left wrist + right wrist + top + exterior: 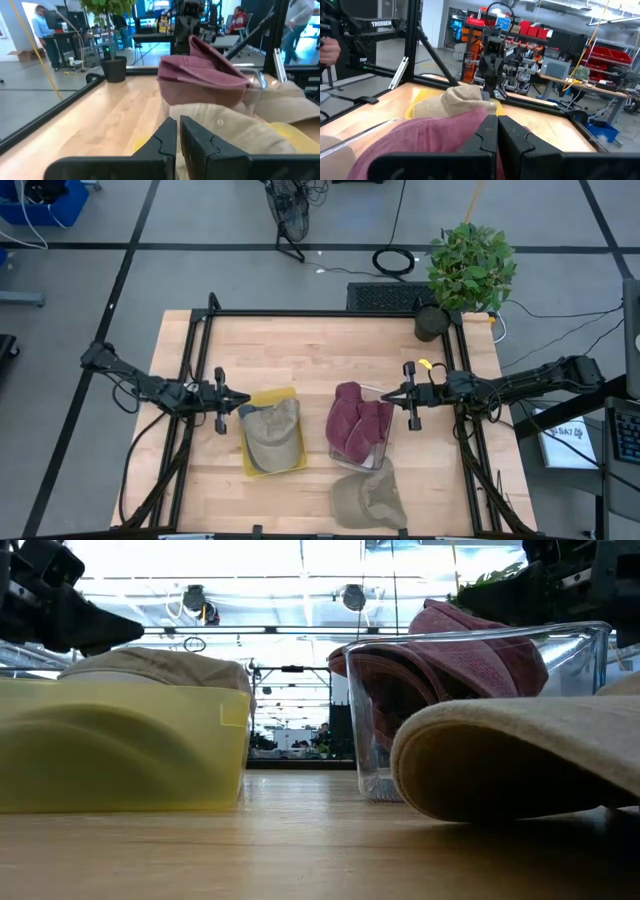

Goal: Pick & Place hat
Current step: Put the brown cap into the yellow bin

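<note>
A khaki hat [272, 432] [235, 130] lies in a yellow bin [290, 394] [120, 755]. A maroon hat [355, 420] [430, 140] sits piled in a clear bin [380, 740], rising above its rim. A second khaki hat [368, 500] [520, 765] rests flat on the table in front of the clear bin. My left gripper [244, 398] [178, 131] is shut and hovers at the yellow bin's left edge, just above the khaki hat. My right gripper [386, 394] [497, 129] is shut and hovers at the clear bin's right edge, above the maroon hat.
A black metal frame [300, 313] runs around the tabletop. A potted plant [470, 265] stands at the far right corner. Bare wood lies between the bins and the far rail. People and workbenches show in the room beyond the table.
</note>
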{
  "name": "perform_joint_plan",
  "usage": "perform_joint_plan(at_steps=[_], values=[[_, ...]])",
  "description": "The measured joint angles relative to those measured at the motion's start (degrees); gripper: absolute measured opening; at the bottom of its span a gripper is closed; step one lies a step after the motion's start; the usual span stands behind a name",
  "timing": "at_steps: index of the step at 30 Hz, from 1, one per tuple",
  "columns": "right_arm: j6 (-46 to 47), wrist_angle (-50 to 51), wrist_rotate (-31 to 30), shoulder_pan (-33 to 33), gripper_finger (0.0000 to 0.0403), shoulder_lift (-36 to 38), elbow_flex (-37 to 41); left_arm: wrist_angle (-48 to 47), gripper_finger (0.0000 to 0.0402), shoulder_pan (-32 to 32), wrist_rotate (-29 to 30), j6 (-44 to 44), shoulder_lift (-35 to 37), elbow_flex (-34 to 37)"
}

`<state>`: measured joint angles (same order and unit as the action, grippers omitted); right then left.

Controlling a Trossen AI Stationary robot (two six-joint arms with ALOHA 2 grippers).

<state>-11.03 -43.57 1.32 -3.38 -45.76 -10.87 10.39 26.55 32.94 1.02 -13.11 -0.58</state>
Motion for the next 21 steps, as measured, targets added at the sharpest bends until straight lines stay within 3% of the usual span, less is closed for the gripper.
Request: perform_joint_plan(at_steps=[10,13,18,21], values=[[2.3,-1.1,0.0,-2.0,0.0,0.0,-2.4,0.0,0.003,0.0,0.1,-1.0,-0.1,0.0],[0.4,13.4,-1.4,-6.0,0.0,-0.1,-10.3,0.7,0.003,0.0,0.1,0.4,-0.1,0.0],[-1.1,39.9,-21.6,-16.5,0.0,-6.1,-27.6,1.9,0.003,0.0,0.1,4.6,-0.1,0.0],[1.0,52.1,-28.7,-22.2,0.0,-11.2,-36.8,1.9,0.0031,0.0,0.1,4.9,-0.1,-0.1]])
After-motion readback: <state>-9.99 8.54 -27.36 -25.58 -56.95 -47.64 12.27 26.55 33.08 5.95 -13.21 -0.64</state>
